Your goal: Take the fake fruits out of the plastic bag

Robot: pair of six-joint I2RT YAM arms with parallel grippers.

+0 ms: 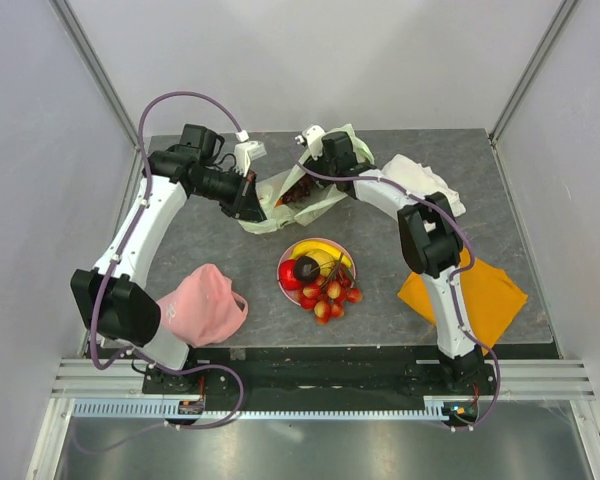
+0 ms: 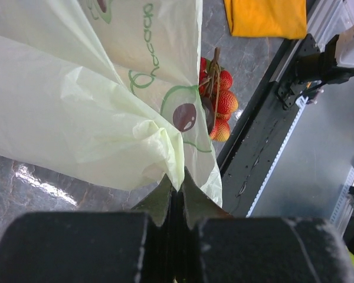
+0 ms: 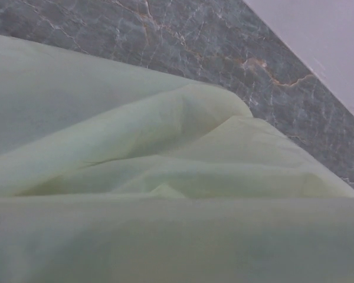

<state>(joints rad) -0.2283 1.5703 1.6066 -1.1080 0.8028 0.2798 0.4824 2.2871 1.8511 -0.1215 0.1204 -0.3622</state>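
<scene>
The left pincer is clamped on the plastic bag, while whether the right pincer stands apart cannot be told.

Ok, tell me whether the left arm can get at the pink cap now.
Probably not yet: the left end effector is shut on the plastic bag, though the pink cap lies uncovered.

— How does the left arm sit?
— Stretched forward and inward, the left gripper pinched tight on a fold of the plastic bag.
— And the right arm?
— Elbow bent, reaching inward; the right gripper angles down, its jaws hidden.
</scene>
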